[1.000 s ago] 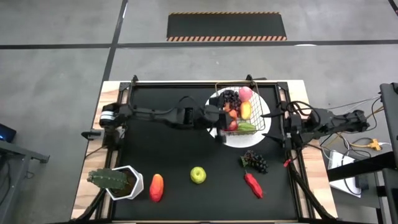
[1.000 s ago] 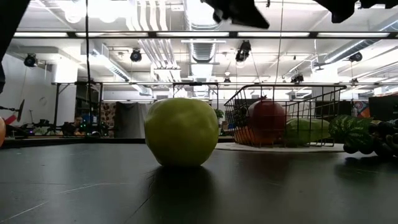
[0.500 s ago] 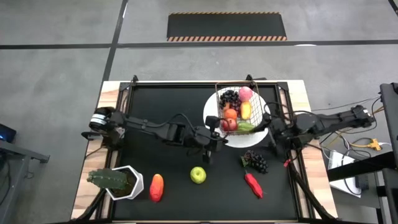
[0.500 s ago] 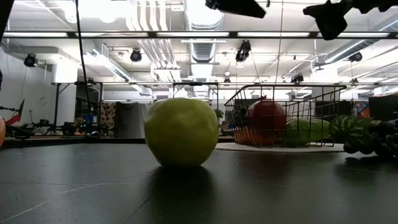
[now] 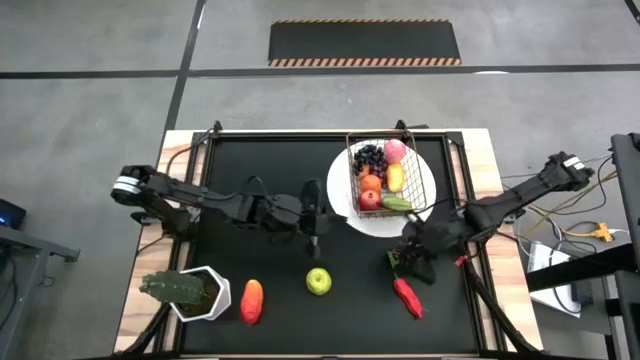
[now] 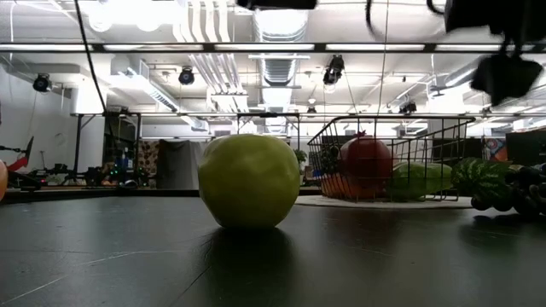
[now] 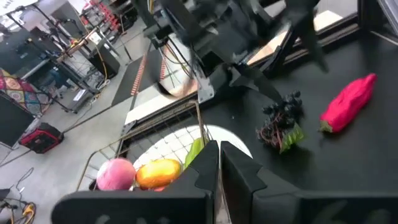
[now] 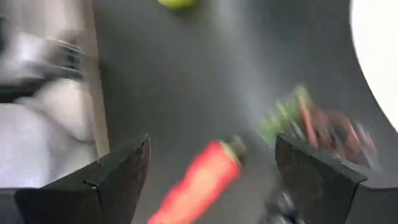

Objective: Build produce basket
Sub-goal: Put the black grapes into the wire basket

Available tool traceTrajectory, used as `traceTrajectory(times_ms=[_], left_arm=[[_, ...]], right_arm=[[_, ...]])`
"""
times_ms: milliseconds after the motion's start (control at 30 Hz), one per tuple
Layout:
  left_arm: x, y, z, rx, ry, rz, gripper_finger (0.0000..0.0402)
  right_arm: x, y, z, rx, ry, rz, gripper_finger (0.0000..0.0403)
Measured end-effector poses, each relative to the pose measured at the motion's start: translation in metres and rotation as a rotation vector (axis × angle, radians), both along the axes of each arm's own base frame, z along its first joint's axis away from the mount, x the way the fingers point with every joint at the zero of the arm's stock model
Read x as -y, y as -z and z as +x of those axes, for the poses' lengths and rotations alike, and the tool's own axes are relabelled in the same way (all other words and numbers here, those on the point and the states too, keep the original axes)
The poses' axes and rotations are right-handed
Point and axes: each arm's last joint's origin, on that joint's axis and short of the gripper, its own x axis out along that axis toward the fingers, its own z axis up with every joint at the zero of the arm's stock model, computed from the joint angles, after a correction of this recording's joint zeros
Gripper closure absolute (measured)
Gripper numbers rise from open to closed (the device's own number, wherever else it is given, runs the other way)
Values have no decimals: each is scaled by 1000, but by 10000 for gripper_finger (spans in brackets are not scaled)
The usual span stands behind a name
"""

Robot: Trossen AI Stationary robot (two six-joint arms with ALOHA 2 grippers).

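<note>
Produce is split between the wire basket (image 5: 385,176) and the black bench (image 5: 260,170). That basket stands on a round white plate (image 5: 420,170) toward the bench's far right corner and holds dark grapes (image 5: 370,155), a pink peach (image 5: 396,150), a yellow mango (image 5: 395,178), an orange (image 5: 371,183), a red apple (image 5: 369,200) and a green pepper (image 5: 396,203).

Along the near edge lie a green apple (image 5: 318,281) about midway, a red pepper (image 5: 407,296) to the right of it, and a red-orange fruit (image 5: 251,301) to the left, just beside a white pot with a green plant (image 5: 185,290) at the near left corner. A grape bunch (image 7: 281,118) with green leaves lies near the right edge, between the plate and the red pepper.

Left hand (image 5: 315,225) hovers over the middle of the bench, between the plate and the green apple, fingers (image 7: 233,171) pressed together and gripping nothing. Right hand (image 5: 418,250) hangs right above the grape bunch, fingers (image 8: 127,171) spread wide apart, nothing between them.
</note>
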Motion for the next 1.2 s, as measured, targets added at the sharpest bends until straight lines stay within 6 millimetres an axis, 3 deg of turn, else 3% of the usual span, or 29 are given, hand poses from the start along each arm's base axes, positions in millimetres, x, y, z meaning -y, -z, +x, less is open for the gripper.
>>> traceTrajectory(times_ms=[233, 633, 867, 1200], left_arm=[[-2, 2, -13, 13, 0, -2, 401], [-3, 7, -16, -6, -1, 11, 402], [-3, 7, -16, -6, -1, 12, 402], [-3, 8, -16, -8, -1, 12, 402]], right_arm=[[-4, 16, 6, -340, 175, -150, 77], [-12, 61, 29, -482, 177, -364, 84], [-14, 74, 34, -538, 169, -397, 190], [-15, 73, 35, -526, 135, -407, 363]])
